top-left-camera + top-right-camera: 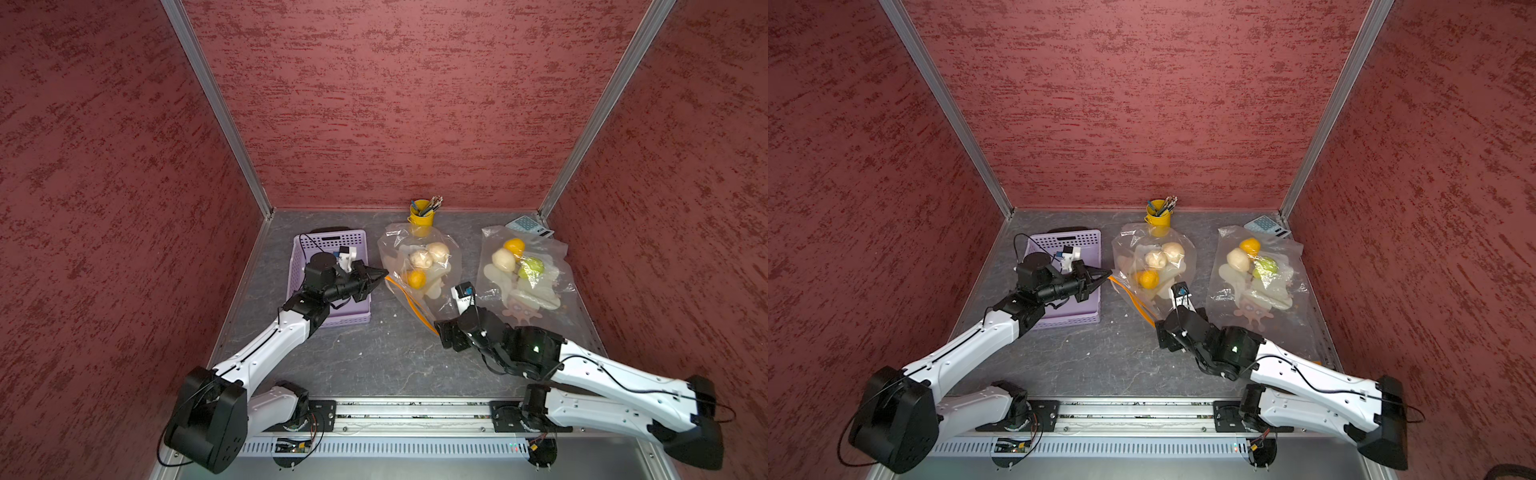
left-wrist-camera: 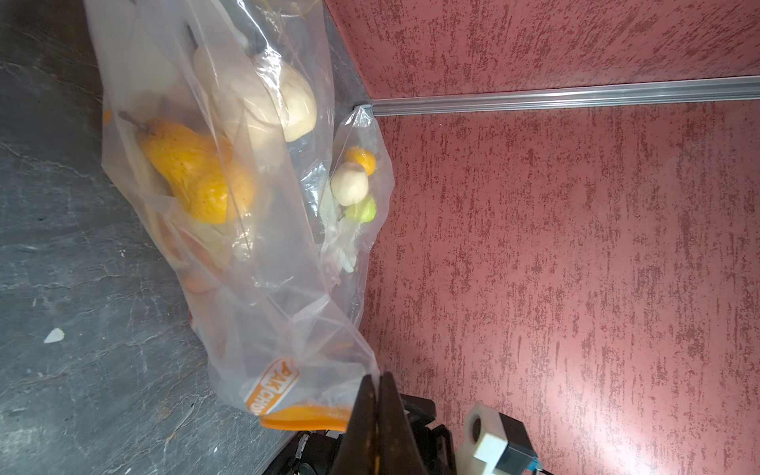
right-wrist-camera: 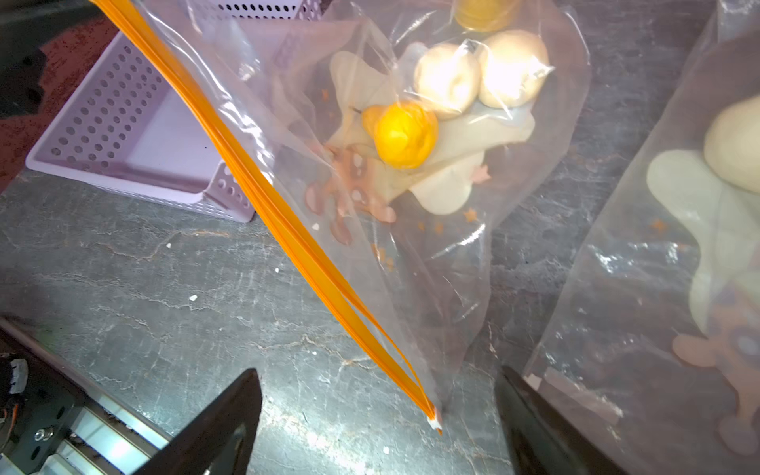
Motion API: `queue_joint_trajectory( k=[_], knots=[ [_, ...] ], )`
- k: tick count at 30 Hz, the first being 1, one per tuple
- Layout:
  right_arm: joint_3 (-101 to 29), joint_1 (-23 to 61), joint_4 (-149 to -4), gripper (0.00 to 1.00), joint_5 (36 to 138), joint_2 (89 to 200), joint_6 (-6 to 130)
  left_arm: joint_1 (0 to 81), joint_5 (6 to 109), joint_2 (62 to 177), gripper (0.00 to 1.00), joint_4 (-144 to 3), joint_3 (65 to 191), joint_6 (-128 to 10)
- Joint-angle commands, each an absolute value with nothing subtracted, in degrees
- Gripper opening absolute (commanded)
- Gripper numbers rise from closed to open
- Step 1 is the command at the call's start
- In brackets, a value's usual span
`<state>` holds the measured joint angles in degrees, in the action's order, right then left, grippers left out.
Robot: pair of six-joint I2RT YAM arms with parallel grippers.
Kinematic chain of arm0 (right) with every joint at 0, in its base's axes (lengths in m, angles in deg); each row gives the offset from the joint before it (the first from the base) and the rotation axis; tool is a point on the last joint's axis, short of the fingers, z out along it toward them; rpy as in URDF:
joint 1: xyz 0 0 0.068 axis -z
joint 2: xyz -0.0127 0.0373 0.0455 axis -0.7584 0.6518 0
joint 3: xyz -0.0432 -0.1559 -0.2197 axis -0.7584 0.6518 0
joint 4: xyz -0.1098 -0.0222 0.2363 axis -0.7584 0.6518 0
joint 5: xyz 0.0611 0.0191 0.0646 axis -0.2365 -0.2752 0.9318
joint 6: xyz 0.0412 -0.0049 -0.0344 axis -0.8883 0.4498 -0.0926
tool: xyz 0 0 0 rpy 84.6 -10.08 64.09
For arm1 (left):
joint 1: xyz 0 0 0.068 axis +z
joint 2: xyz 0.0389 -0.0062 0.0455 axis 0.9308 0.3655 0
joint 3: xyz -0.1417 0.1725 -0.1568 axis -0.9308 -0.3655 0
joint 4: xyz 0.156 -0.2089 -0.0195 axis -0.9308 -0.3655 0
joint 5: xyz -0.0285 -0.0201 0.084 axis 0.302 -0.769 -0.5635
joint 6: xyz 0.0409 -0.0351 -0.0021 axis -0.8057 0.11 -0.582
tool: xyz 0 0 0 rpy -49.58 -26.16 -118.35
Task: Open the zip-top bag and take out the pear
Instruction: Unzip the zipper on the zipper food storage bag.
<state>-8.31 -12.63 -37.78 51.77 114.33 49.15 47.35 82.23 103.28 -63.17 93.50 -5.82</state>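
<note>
Left gripper (image 1: pixel 380 277) is pinched shut on a corner of the orange zip strip (image 3: pixel 288 218). The clear, floppy plastic bag (image 1: pixel 390 241) sags on the table. Inside lies the orange-yellow pear (image 3: pixel 405 133), stem toward the lilac perforated basket (image 1: pixel 328 239). It is probably light, firm and slippery, best gripped across its belly. Right gripper (image 3: pixel 376 376) gapes around the strip's far end, holding nothing.

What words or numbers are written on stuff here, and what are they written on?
"PAK CHO": white letters on the orange label of the zip-top bag, in the left wrist view; the letters after that are cut off.
The calculator in the back corner, in both top views: its markings are too small to read.
Nothing else shows any writing.
</note>
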Motion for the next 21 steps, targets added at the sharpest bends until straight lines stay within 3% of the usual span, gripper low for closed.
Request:
queue_joint_trajectory(
  k=[1, 5, 9, 14, 21],
  knots=[
    [-11.7, -12.1, -38.9, 0.85, 53.9, 122.6, 55.7, 46.9, 81.5, 102.4, 0.0, -62.3, 93.0, -7.5],
    [-14.7, -10.4, -38.7, 0.76, 53.2, 129.2, 55.4, 46.8, 81.2, 101.7, 0.0, -63.1, 92.5, -8.1],
    [-15.8, -9.5, -39.9, 0.71, 52.9, 129.5, 56.1, 46.8, 81.2, 101.2, 0.0, -63.6, 91.9, -8.4],
    [-15.8, -8.1, -39.4, 0.57, 53.8, 130.1, 56.8, 46.8, 81.2, 100.7, 0.0, -63.5, 91.1, -8.4],
    [-14.9, -7.6, -40.8, 0.52, 53.7, 132.7, 56.9, 46.7, 81.2, 100.3, 0.0, -63.6, 90.7, -8.4]
  ],
)
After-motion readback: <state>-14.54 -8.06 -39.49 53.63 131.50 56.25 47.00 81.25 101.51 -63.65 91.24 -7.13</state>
